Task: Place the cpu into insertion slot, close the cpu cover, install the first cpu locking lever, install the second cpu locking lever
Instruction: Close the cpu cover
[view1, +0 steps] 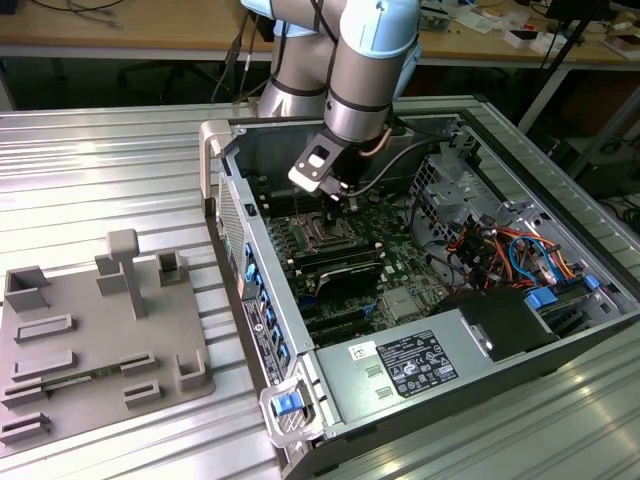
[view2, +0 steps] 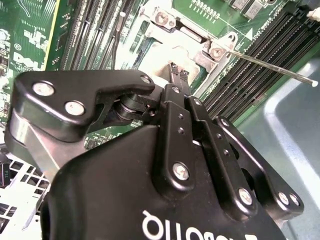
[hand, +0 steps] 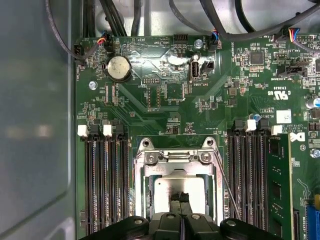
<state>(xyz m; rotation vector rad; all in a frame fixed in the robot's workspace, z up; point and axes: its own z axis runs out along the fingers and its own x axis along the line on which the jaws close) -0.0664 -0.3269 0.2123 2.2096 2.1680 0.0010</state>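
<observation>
Jaws meet over the cpu (hand: 162, 192) in the insertion slot (hand: 146, 192).

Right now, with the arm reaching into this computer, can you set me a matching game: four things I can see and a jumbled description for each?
Things: 1 cpu; 2 coin battery; 3 locking lever; 4 grey tray.
Descriptions: A round, on the green board; B outside the computer case, at the exterior view's left; C silver-grey square under the end effector; D thin metal rod beside the insertion slot.
Pairs: 1-C; 2-A; 3-D; 4-B.
</observation>
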